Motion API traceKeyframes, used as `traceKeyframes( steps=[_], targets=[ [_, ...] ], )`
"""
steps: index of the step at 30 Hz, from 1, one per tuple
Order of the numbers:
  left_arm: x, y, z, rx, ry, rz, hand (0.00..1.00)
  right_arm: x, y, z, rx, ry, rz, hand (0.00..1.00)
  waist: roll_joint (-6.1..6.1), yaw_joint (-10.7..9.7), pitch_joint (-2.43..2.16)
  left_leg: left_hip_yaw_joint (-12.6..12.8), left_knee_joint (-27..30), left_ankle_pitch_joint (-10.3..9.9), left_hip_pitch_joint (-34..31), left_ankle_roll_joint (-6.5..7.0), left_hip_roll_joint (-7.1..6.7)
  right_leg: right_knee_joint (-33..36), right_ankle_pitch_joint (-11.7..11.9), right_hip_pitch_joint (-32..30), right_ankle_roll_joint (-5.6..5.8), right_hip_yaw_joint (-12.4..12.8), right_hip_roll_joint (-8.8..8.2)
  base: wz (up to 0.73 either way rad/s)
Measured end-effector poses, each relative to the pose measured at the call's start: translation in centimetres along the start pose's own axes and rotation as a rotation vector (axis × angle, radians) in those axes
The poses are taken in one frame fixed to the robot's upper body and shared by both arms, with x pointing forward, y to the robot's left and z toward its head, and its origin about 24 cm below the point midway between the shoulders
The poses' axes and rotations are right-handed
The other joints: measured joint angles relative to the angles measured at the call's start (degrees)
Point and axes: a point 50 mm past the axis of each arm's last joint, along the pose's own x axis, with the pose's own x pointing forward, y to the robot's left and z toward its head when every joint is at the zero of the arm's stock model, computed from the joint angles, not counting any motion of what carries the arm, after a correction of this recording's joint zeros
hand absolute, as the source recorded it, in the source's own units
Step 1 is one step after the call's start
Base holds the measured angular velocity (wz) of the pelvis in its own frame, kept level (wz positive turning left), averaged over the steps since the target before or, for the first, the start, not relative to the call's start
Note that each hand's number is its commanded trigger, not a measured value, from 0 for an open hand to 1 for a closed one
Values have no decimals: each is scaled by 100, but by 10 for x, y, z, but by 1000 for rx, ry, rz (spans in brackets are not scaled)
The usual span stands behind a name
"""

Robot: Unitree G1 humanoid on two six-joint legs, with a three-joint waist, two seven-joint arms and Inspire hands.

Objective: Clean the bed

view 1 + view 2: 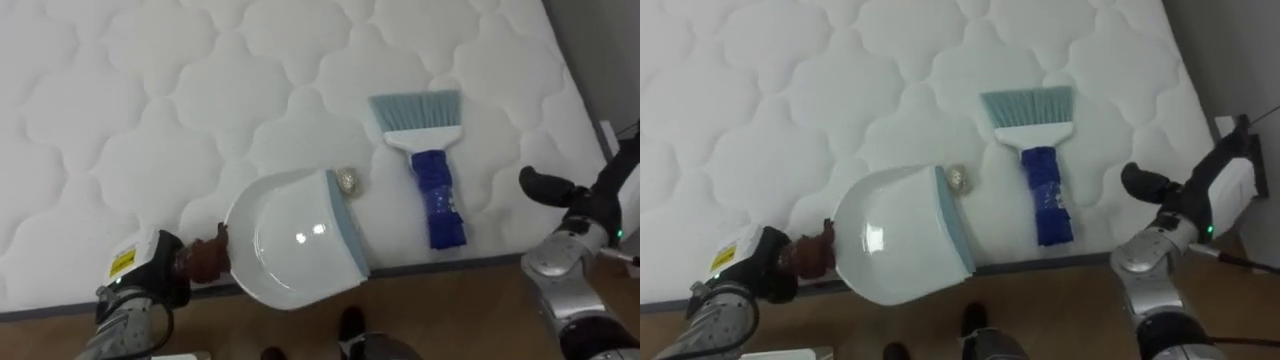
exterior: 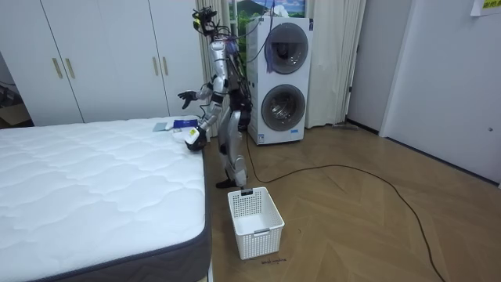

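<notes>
while the left hand [image 1: 158, 264] grips the dustpan [image 1: 290, 240], lip just beside the scrap [image 1: 347, 180] presumably to catch it, the right hand [image 1: 548, 186] hangs open near the brush [image 1: 431, 160].

Bed [image 1: 130, 110] was white with a scalloped quilt pattern. Dustpan [image 1: 285, 245] white, pale-blue lip; brush [image 1: 432, 175] dark blue, bristles pale.

The dustpan [image 1: 290, 240] looks glossy plastic, the quilted mattress [image 1: 150, 100] matt cloth, the brush handle [image 1: 438, 200] probably plastic.
</notes>
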Motion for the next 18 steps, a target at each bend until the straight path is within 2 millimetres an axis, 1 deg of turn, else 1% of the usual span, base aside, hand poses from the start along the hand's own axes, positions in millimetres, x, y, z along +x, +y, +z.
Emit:
traceKeyframes(
  steps=[2,4,7,13,15,18],
  targets=[
    [2,1,3,6,-10,-12,100,0,4,5,9,-23,15,0,40,27,26,0,0,0,-12,0,-4,2,-2,-17,2,1,-5,0],
    [4,3,6,11,-22,-19,100,-1,6,7,16,-38,25,0,64,82,41,-13,-5,0,-13,0,-8,4,-11,-22,3,3,-7,0],
    [5,3,8,14,-27,-38,100,-2,9,9,23,-40,38,0,70,141,49,-31,6,-1,-11,1,-17,44,-47,-24,5,2,-22,3],
    [5,0,9,23,-33,-84,100,-11,20,9,13,-55,126,0,69,165,62,-57,28,-7,-12,9,-35,66,-82,-31,12,-16,-56,2],
    [6,0,11,29,-40,-96,100,-13,22,8,5,-54,156,0,84,174,71,-81,27,-10,-22,14,-40,64,-86,-30,14,-55,-72,7],
    [8,2,14,30,-50,-94,100,-20,29,5,-6,-48,233,0,128,233,104,-81,30,-15,-96,20,-21,68,-81,-54,1,-156,-102,7]
  ],
)
